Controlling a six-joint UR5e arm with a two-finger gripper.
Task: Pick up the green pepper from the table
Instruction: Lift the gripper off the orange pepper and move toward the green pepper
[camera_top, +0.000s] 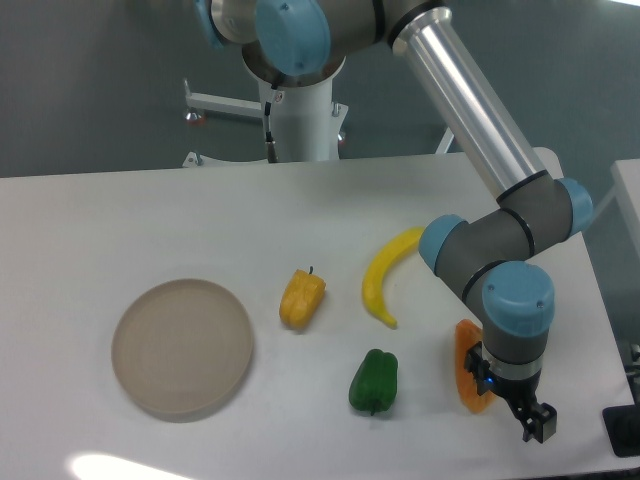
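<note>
The green pepper (374, 381) lies on the white table (120, 220) near the front, a glossy dark-green lobed shape. My gripper (534, 423) hangs low over the table's front right, well to the right of the pepper and apart from it. Only dark fingertips show below the wrist, and they are open. Nothing shows between them.
A yellow-orange pepper (302, 297) sits left of a curved yellow banana (386, 273). A round beige plate (182, 346) is at the front left. An orange object (467, 372) lies just left of the wrist. The arm's base (298, 110) stands at the back edge.
</note>
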